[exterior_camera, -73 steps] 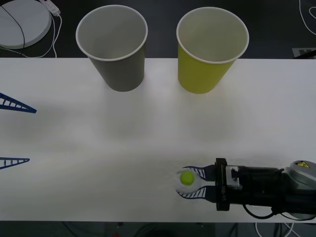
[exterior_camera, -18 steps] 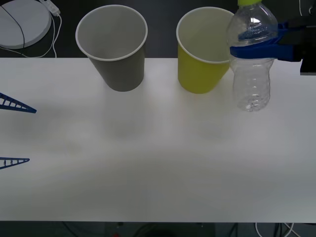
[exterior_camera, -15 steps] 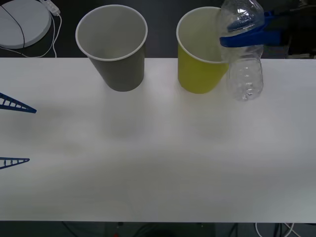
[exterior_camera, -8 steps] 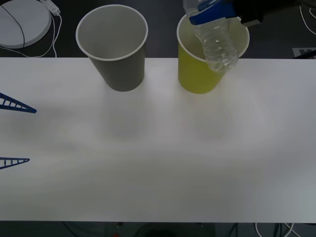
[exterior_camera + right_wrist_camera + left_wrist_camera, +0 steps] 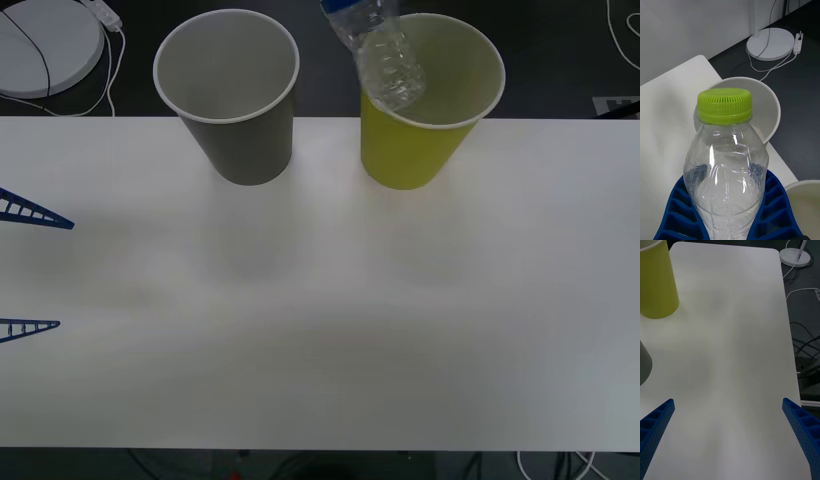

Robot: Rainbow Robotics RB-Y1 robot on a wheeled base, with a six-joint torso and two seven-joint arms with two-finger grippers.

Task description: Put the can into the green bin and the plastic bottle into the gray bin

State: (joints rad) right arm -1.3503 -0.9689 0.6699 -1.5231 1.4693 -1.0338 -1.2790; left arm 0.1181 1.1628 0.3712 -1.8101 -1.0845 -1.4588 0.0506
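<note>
Right gripper (image 5: pixel 730 221): my blue ribbed fingers (image 5: pixel 675 210) are clamped on the body of the plastic bottle (image 5: pixel 378 55). In the right wrist view the bottle rises from between them, lime-green cap (image 5: pixel 724 105) farthest from the wrist.

Plastic bottle, position: front view, top centre of the frame, held in the air, its upper part cut off by the top edge. Long axis tilted, the base leaning toward lower right. The base overlaps the left rim of the green bin (image 5: pixel 415 150); I cannot tell whether it touches the rim.

Deciding relation: the gray bin (image 5: pixel 240 140) stands in the upper left-centre of the front view, to the left of the bottle, with a gap between the two cups. In the right wrist view a white rim and interior (image 5: pixel 765 108) sit directly behind the cap; I judge this to be the gray bin, so the bottle's long axis points toward it. The next move calls for more travel leftward in the front view before any release; a release here risks the wrong bin or a knocked rim.

Containers:
- Gray bin: upright on the table (image 5: pixel 320 320), what I can see of its white interior empty.
- Green bin: upright; no contents seen, part of the interior behind the bottle.

Left gripper (image 5: pixel 730 438): parked at the left edge of the front view, fingers wide apart, holding nothing, above bare tabletop. It is nearer the gray bin, but the bottle is mine on the right.
</note>
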